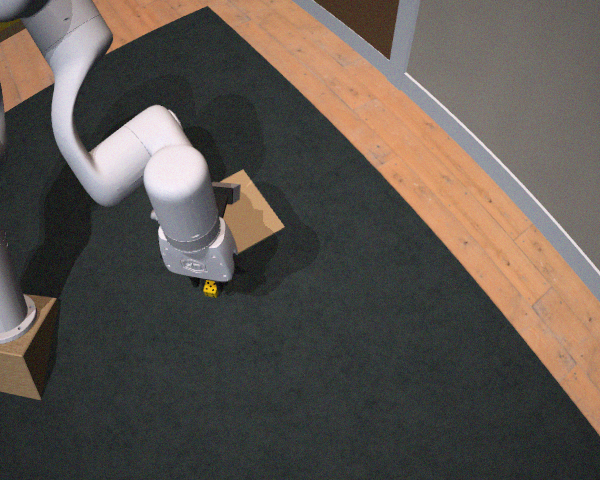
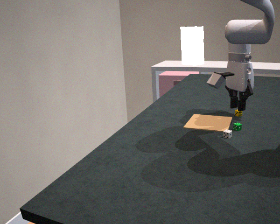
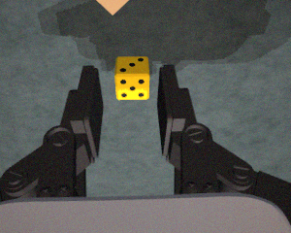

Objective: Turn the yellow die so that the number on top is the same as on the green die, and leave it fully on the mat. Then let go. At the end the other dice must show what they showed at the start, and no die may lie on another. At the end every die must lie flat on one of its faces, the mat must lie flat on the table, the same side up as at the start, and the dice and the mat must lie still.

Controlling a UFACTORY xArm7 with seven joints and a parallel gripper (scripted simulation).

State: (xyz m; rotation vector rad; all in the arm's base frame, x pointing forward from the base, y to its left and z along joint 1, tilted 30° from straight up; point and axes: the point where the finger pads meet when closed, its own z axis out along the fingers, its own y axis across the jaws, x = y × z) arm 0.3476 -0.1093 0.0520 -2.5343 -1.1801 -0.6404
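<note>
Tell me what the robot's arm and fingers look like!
The arm is smooth, rounded and pale grey-white, like fat bent tubes. It ends in a light grey gripper body with two black jointed fingers. A small grey box sticks out from its side.

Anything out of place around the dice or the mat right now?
Nothing looks damaged or tipped. The one thing off: the small yellow die sits flat on the dark table top, off the tan square mat, just past its corner. The gripper hangs above it, jaws apart and holding nothing.

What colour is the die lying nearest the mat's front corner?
White with black pips; the exterior view shows it best.
</note>
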